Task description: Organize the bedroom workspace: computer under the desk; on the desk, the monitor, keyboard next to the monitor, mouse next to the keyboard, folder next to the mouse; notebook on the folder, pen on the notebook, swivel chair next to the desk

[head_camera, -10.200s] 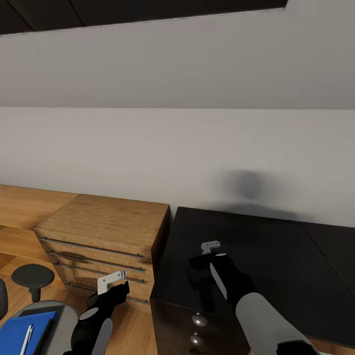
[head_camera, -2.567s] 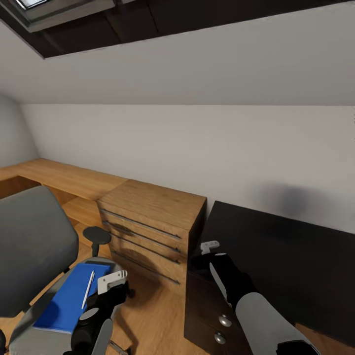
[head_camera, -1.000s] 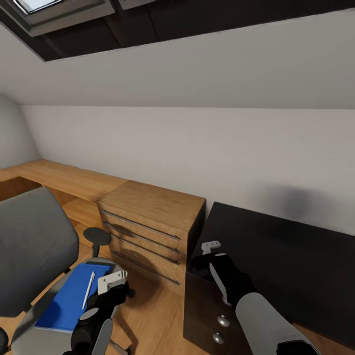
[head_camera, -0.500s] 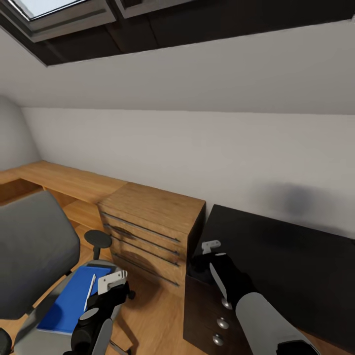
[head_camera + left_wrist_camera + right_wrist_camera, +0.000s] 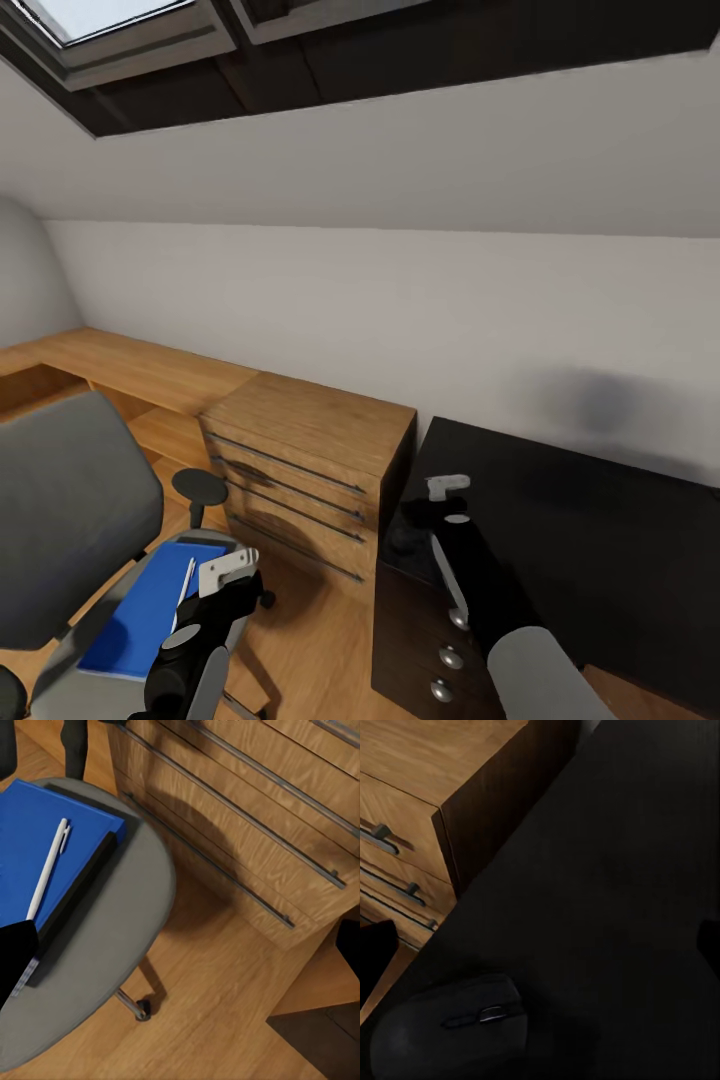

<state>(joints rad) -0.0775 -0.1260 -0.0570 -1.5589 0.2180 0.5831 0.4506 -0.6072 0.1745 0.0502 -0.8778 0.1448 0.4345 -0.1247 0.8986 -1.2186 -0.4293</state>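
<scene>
The grey swivel chair (image 5: 70, 510) stands at the left, with the blue folder (image 5: 140, 620) on its seat (image 5: 112, 945). A white pen (image 5: 49, 870) lies on the folder (image 5: 45, 840). My left gripper (image 5: 228, 570) hovers open just right of the seat edge, holding nothing. My right gripper (image 5: 445, 487) is open over the near left corner of the black desk (image 5: 600, 540). A dark mouse (image 5: 457, 1027) sits on that corner, close below the gripper and untouched. The computer, monitor, keyboard and notebook are out of view.
An oak dresser (image 5: 310, 450) with bar handles stands between chair and desk, joined to a low oak shelf (image 5: 130, 365) along the wall. Black drawers with round knobs (image 5: 440, 655) sit under the desk corner. The sloped ceiling and skylight (image 5: 120, 20) hang overhead.
The view turned left over ten seconds, bringing the chair and folder in, then tilted slightly up. In the last half second my right arm reached forward over the desk corner. The left arm stayed put.
</scene>
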